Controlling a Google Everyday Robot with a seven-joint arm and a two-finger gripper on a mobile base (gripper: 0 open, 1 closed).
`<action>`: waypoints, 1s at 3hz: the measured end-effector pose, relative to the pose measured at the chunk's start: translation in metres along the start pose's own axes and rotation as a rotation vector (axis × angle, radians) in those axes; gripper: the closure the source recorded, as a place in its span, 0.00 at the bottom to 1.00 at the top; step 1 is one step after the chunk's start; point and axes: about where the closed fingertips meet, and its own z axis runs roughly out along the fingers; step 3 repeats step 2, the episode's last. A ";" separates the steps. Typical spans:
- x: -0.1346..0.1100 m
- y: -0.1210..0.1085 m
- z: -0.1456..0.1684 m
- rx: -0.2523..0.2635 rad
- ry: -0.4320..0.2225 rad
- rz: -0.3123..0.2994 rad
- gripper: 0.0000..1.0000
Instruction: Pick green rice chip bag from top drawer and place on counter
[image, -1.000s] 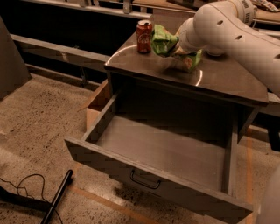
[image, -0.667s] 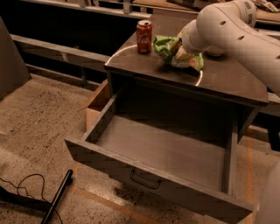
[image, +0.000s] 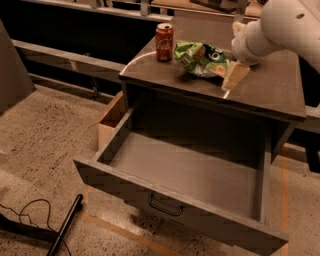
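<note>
The green rice chip bag (image: 202, 59) lies crumpled on the counter (image: 265, 87), just right of a red soda can. My gripper (image: 233, 64) hangs over the counter at the bag's right edge. It is open and holds nothing. One pale finger (image: 235, 76) points down-left beside the bag, and the white arm comes in from the upper right. The top drawer (image: 175, 197) is pulled fully out below, and its inside is bare. Its dark bar handle (image: 165, 206) is at the middle of the front panel.
A red soda can (image: 164, 42) stands upright at the counter's back left. A cardboard box (image: 111, 121) sits on the floor left of the cabinet. A black pole (image: 65, 226) and a cable (image: 25, 212) lie on the speckled floor at the lower left.
The gripper has let go of the bag and drawn back to the right. The bag now lies uncovered on the counter. The view has not shifted.
</note>
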 end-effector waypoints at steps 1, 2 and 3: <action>0.053 0.003 -0.054 0.029 0.094 0.068 0.00; 0.049 0.004 -0.053 0.028 0.089 0.070 0.00; 0.049 0.004 -0.053 0.028 0.089 0.070 0.00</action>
